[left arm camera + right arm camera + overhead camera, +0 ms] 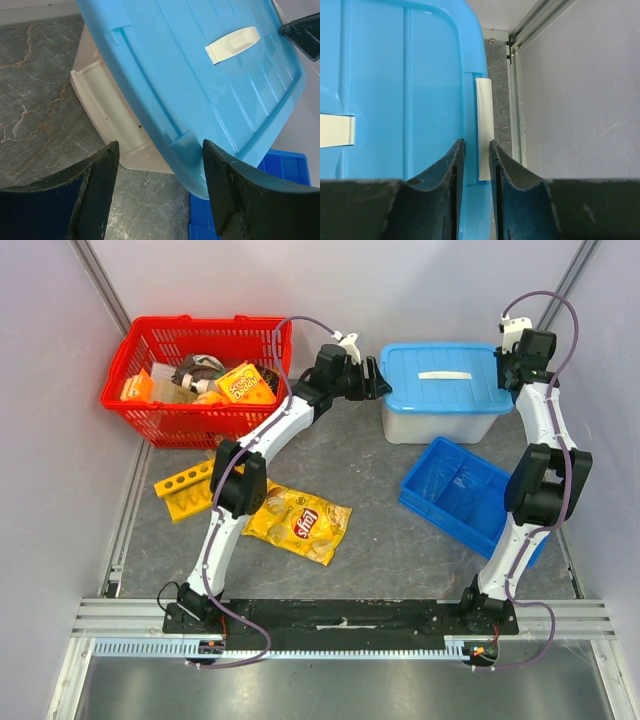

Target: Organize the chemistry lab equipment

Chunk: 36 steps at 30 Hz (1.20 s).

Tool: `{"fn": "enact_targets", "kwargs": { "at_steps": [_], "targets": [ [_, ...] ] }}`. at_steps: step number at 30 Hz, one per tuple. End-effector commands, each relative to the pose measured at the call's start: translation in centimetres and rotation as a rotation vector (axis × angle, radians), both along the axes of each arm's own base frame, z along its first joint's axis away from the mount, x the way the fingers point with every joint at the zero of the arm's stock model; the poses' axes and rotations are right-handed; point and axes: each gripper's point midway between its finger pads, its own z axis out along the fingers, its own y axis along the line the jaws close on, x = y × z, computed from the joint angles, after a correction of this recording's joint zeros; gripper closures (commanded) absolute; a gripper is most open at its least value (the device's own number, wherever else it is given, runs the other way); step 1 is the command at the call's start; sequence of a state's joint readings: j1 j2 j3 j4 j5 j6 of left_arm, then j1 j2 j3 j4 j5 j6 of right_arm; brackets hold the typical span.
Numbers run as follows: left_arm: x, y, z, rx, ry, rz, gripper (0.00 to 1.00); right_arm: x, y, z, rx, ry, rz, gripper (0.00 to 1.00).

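I see a glossy blue plastic lid, milky translucent plastic tub, my left fingers matt black and scuffed, tabletop matt grey marbled, crinkly shiny chip bag

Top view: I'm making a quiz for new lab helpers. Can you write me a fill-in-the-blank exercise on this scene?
The colour of the lid on the box is ____. The basket is coloured ____, and the chip bag lies outside it. The left claw, gripping nothing, stands ____ by the box's corner. Missing words: blue; red; open.
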State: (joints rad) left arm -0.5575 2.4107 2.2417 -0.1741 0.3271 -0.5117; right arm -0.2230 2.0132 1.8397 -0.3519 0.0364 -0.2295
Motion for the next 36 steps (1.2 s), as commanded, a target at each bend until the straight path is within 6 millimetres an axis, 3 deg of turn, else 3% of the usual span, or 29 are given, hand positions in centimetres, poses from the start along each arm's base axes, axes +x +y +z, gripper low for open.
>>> {"fn": "enact_targets", "kwargs": {
  "at_steps": [1,7,11,16,19,27,36],
  "targets": [
    [0.4,-0.7,-0.5,-0.031,-0.005,-0.004,0.27,-0.5,-1.0,1.1,-0.013,-0.019,-0.011,0.68],
    [0.5,-1.2,-1.1,-0.058,-0.001,-0.021,0.27,-0.4,-1.0,0.9,-0.010,-0.022,-0.006,0.68],
    [0.4,-0.3,-0.7,-0.018,-0.020,0.001,0.26,-0.4,-1.2,0.8,-0.014,-0.021,-0.012,0.68],
    [0.7,1.6,1.5,0.075,-0.096,0.087,0.26,-0.5,-1.4,0.7,-0.020,-0.016,-0.019,0.68],
    [1.0,2.4,1.3,0.114,-0.113,0.117,0.26,-0.5,-1.5,0.9,-0.019,-0.021,-0.020,0.68],
    [0.6,1.6,0.5,0.072,-0.071,0.089,0.23,-0.4,-1.5,1.2,-0.014,-0.030,-0.017,0.67],
    [-0.4,1.3,1.2,-0.090,0.021,0.022,0.20,-0.6,-1.8,1.5,-0.002,-0.038,-0.018,0.66]
  ]
}}
